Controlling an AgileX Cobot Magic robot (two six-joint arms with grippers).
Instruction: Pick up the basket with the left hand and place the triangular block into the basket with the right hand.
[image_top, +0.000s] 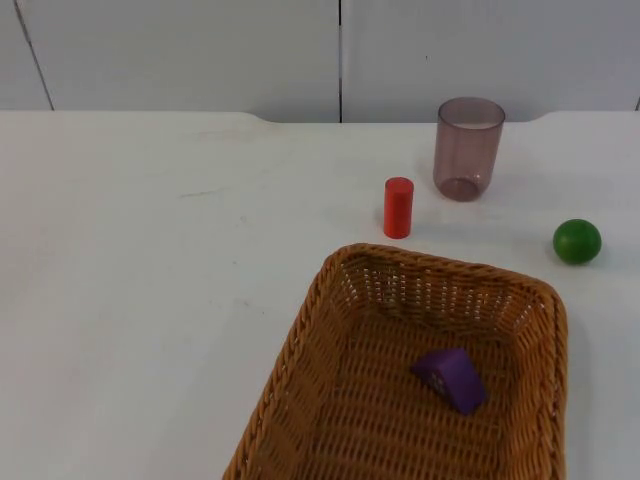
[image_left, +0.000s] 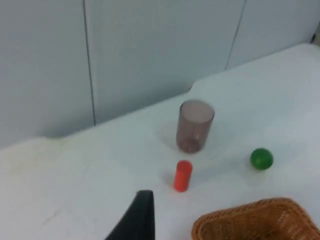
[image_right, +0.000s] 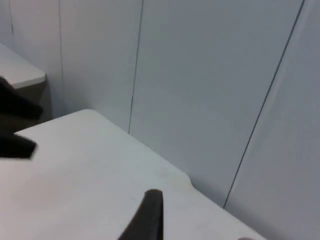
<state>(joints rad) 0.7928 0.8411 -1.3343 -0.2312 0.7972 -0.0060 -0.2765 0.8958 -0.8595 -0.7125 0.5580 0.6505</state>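
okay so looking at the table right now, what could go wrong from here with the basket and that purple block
1. The purple triangular block already lies inside the basket, which sits on the table; lifting it unevenly could slide or tip the block out.
2. The red cylinder stands close behind the basket's far rim; a nudge of the basket could topple it.
3. The green ball lies loose near the basket's right corner and might roll if bumped.

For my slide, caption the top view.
Purple triangular block lies inside the wicker basket; red cylinder, tinted cup and green ball stand beyond.
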